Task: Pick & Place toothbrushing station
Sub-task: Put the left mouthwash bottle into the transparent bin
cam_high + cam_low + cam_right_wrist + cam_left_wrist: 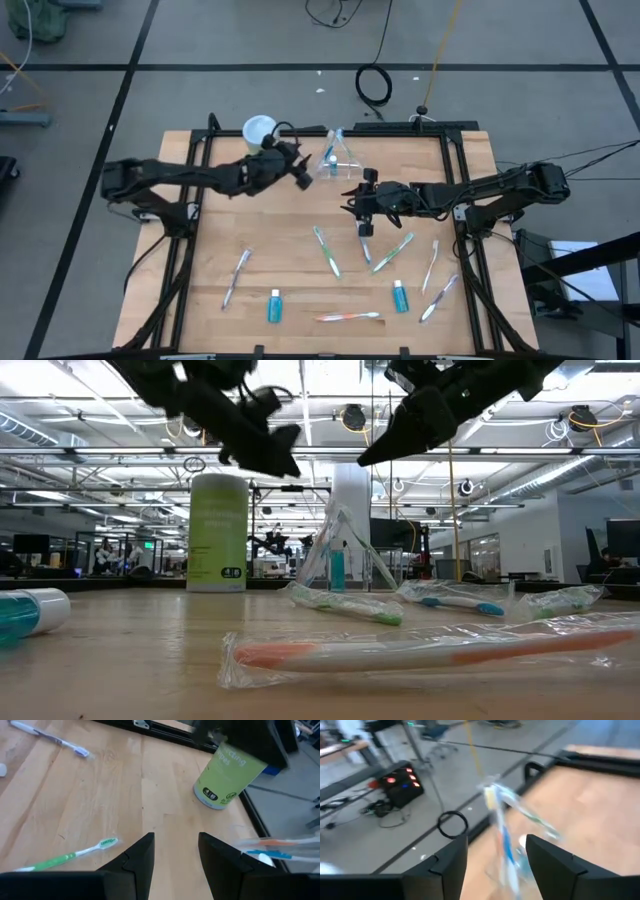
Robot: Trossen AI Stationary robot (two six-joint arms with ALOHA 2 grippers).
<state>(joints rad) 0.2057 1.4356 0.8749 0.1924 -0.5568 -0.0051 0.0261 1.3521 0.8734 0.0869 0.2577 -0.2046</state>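
Note:
A clear plastic holder [338, 158] stands upright on its base at the table's far middle, with a blue tube [337, 570] and some toothbrushes inside. My left gripper [302, 172] is open and hangs above the table just left of the holder; the holder shows blurred ahead of its fingers in the left wrist view [506, 837]. My right gripper [364, 212] is open and empty, raised over the table's middle, near side of the holder. Wrapped toothbrushes lie flat on the table: green ones [328, 250] [393, 252], an orange one [348, 317], a white one [237, 276]. Two blue tubes [275, 305] [400, 295] lie near the front.
A white canister with a green label [258, 130] stands at the far edge, left of the holder, close behind my left gripper. Two more wrapped toothbrushes [430, 265] [440, 297] lie at the right. Black frame rails [455, 180] run along the table's sides.

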